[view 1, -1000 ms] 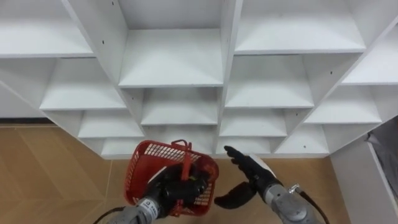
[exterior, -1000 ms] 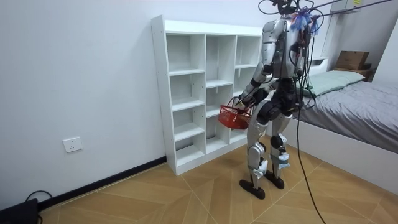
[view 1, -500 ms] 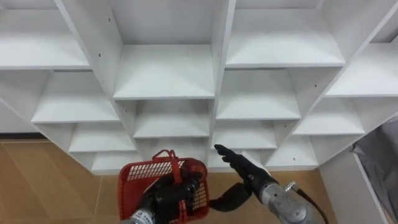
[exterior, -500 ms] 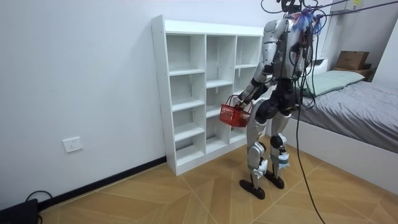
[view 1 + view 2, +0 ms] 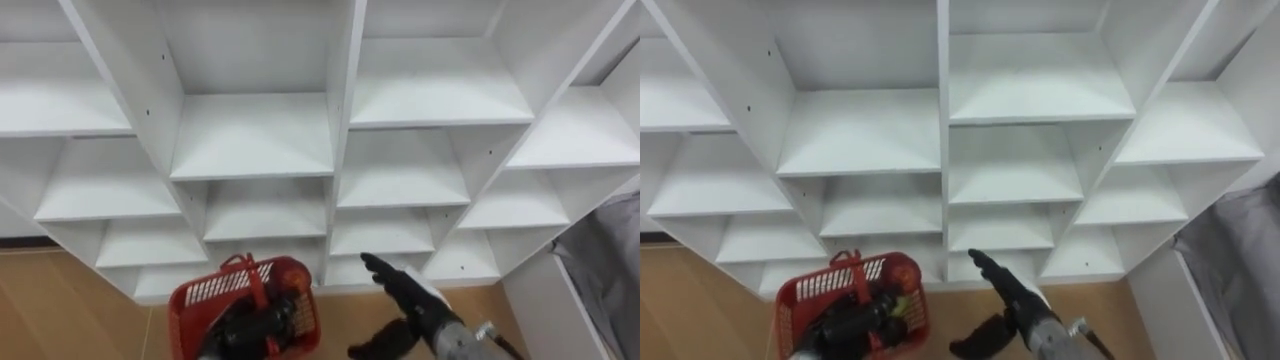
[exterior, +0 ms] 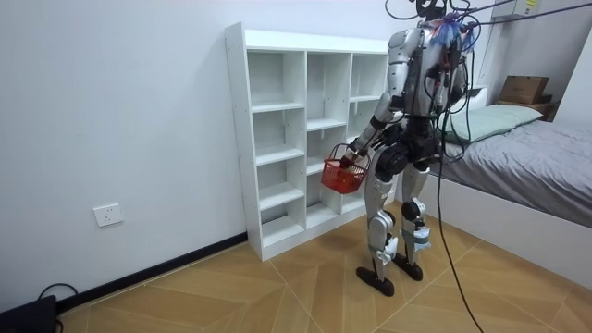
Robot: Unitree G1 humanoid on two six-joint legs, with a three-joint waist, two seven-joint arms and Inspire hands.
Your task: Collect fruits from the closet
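A red mesh basket [image 5: 213,291] hangs low in front of the white closet [image 5: 250,135]. My left hand [image 5: 255,322] is curled round its red handle, partly inside the rim. Small red and yellow-green bits show inside the basket [image 5: 902,297]; I cannot tell what they are. My right hand [image 5: 402,296] is just right of the basket with straight fingers and spread thumb, holding nothing. The closet's compartments in view are bare. In the room view I stand upright, close to the closet [image 6: 277,139], with the basket [image 6: 344,174] at hip height.
A grey bed [image 6: 527,148] stands close behind me on the room view's right; its edge [image 5: 600,260] shows at my right. The floor is wood parquet [image 6: 277,287]. A wall socket [image 6: 108,215] is on the room view's left.
The eye view has shifted up the shelves and rightward. In the room view the basket has swung a little toward the closet. The right hand stays open beside it.
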